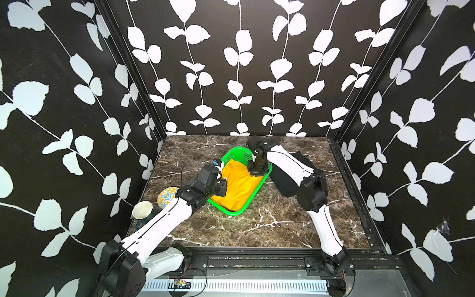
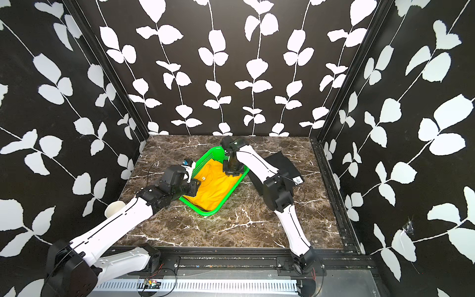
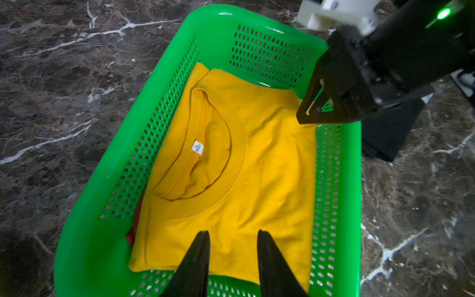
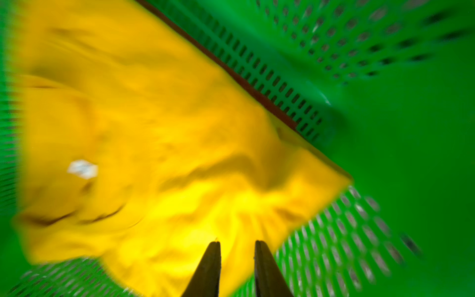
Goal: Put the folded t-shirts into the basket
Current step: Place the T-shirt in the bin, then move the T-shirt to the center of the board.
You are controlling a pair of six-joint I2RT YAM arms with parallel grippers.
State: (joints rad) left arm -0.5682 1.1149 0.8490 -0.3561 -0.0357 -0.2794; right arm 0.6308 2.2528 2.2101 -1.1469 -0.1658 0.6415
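Both pincers, left (image 3: 232, 236) and right (image 4: 237, 244), hang released over the basketed yellow shirt (image 3: 252, 164).

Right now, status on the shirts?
Both pincers open over basket, left, right, nothing held. Yellow shirt in, red edge beneath. Black shirt on table, under right arm.

We're looking into a robot lab test cell: leaf-patterned backdrop walls (image 1: 231, 64) box in a marble-look bench (image 1: 257, 226), with black aluminium framing (image 1: 257, 259) along its front edge.
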